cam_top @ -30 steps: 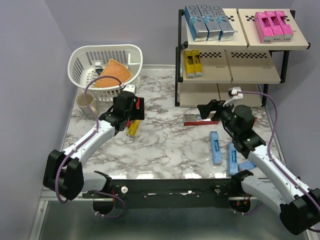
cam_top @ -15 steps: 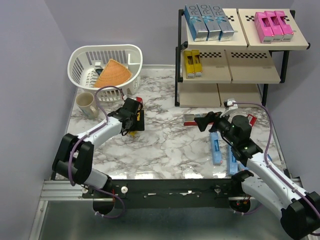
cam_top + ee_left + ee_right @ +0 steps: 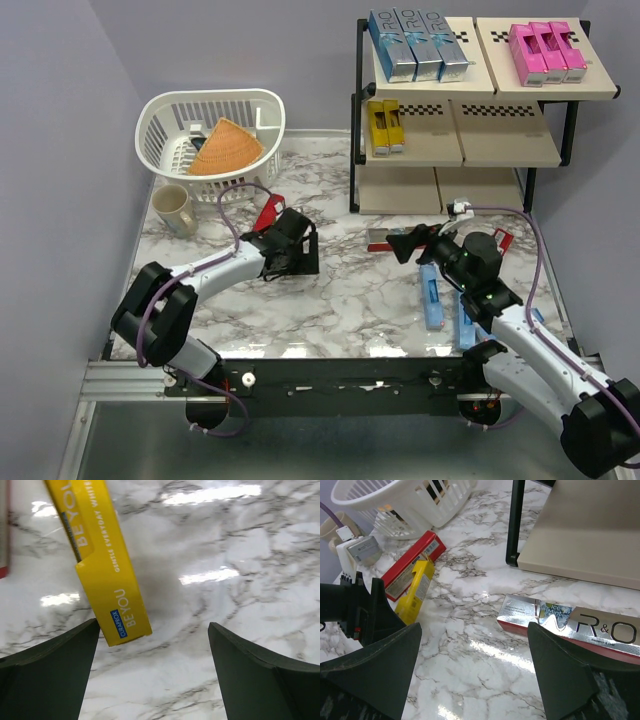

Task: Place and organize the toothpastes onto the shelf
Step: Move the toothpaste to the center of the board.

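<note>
Lying flat on the marble table [image 3: 240, 555], a long yellow carton [image 3: 107, 565] lettered "BE YOU" is seen just before the left gripper [image 3: 153, 630], its jaws spread empty. A shiny silver, red-edged carton [image 3: 570, 625] is framed by the released right gripper [image 3: 474, 630], near the shelf [image 3: 590, 535].

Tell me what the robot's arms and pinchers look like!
The left arm and right arm are white tubes with chunky black joints. A thin purple cable loops along each. The left gripper and right gripper each have two dark, wedge-shaped fingers.
</note>
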You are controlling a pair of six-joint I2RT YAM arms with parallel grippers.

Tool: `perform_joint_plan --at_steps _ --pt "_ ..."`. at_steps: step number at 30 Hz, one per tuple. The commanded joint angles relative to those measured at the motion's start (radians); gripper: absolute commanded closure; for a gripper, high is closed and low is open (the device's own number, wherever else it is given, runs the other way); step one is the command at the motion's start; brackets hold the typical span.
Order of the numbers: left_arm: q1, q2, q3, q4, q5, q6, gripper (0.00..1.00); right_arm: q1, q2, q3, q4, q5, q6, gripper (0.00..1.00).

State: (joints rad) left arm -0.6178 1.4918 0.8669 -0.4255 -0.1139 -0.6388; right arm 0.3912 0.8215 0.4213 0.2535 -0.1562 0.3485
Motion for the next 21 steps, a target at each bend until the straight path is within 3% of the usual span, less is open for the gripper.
perform_joint_plan --at_steps 1,6,10,15,21 --pt "-0.088 0.027 0.090 0.123 0.065 -0.113 0.01 -0.002 0.004 -0.026 0.059 -0.046 0.000 0.06" --pt "-0.115 0.007 0.101 0.189 0.063 -0.156 0.01 0.009 0.034 -0.039 0.122 -0.124 -0.017 0.06" --pt "-0.111 -0.090 0.106 0.142 -0.067 -0.118 0.01 0.057 0.112 -0.039 0.191 -0.157 -0.052 0.07" --pt "-0.010 -0.212 0.156 0.059 -0.107 -0.003 0.01 0.216 0.278 0.005 0.247 -0.114 -0.164 0.07" --pt "0.142 -0.335 0.179 0.070 -0.105 0.126 0.01 0.351 0.456 0.083 0.305 -0.045 -0.278 0.07"
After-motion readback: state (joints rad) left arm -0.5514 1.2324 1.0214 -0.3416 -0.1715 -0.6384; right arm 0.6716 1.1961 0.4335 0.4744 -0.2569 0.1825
